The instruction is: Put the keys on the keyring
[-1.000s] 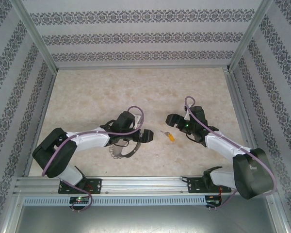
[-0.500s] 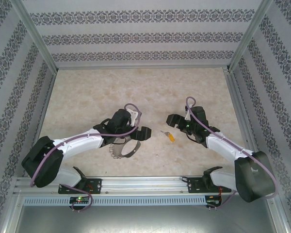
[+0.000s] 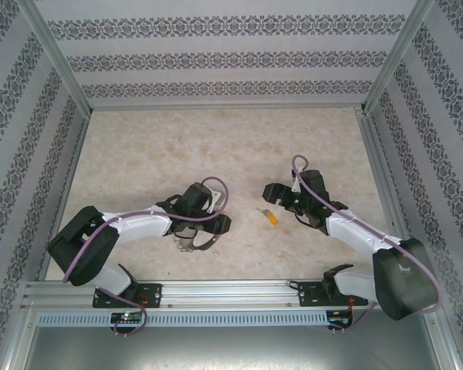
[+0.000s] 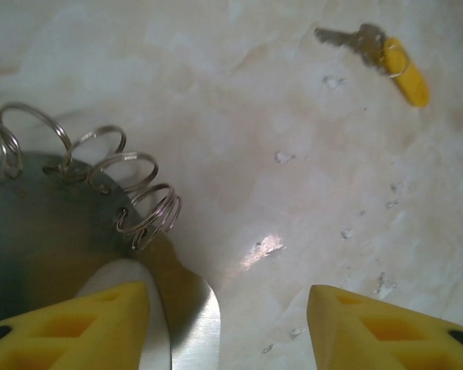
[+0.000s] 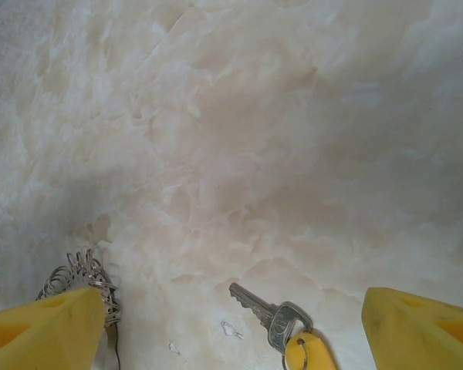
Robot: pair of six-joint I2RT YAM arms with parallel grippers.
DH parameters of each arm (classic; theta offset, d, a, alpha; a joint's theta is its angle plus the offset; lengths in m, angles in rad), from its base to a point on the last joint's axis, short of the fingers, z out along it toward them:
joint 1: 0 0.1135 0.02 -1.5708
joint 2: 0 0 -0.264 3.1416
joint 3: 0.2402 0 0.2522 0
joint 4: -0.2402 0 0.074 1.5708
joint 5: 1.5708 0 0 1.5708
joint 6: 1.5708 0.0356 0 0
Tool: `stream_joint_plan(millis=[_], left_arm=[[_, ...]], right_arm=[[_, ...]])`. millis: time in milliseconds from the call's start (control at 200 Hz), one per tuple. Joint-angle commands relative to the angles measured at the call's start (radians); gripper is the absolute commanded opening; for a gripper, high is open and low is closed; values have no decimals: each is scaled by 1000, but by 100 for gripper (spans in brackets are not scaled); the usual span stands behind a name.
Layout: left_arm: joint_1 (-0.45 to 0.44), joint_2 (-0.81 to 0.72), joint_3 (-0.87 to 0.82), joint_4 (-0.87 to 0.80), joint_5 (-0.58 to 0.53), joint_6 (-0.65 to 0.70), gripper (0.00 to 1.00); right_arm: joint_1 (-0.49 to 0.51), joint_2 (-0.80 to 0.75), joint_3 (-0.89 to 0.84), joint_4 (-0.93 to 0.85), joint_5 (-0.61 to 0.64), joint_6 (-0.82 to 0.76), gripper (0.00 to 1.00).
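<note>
Top external view. Shows the left gripper (image 3: 216, 227) down low at 6 o'clock of the marble-look table (image 3: 216, 146), right over the keyring (image 3: 190, 240) and partly covering it. Puts the key (image 3: 271, 216) flat on the table at 3 o'clock of that keyring, well apart from it, silver blade toward 10 o'clock, yellow head toward 4. Places the right gripper (image 3: 272, 194) at 12 o'clock of the key, near but not touching.

Left wrist view. Shows two yellow fingers (image 4: 85, 324) at the bottom edge, standing about half apart, with the keyring's edge reaching partly between and nothing clamped. Catches the keyring (image 4: 54, 231) at 8 o'clock as a flat silvery band under the 7 o'clock finger, fringed with small wire rings (image 4: 116, 166) along its upper edge. Cannot tell touching from hovering there. Finds the key (image 4: 382, 55) far off at 1 o'clock.

Right wrist view. Shows the right gripper (image 5: 231, 331) spread wide, holding nothing, with fingers at 7 and 5 o'clock. Sets the key (image 5: 272, 312) between them near 6 o'clock, blade pointing to 10 o'clock, head cut by the frame edge. Glimpses the keyring (image 5: 81, 279) at 8 o'clock, just above the 7 o'clock finger.
</note>
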Motion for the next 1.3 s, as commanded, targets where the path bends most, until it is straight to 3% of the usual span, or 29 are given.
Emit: stream_joint_plan(millis=[0, 265, 540, 1294], left_arm=[[-15, 27, 12, 44, 16, 16, 55], [-18, 48, -8, 102, -42, 15, 54], [-21, 42, -33, 129, -119, 47, 45], [-20, 51, -39, 213, -140, 80, 43]], right_arm=[[14, 4, 0, -9, 24, -7, 87], [14, 17, 6, -6, 29, -13, 87], [13, 27, -2, 2, 31, -13, 87], [16, -9, -31, 4, 31, -8, 87]])
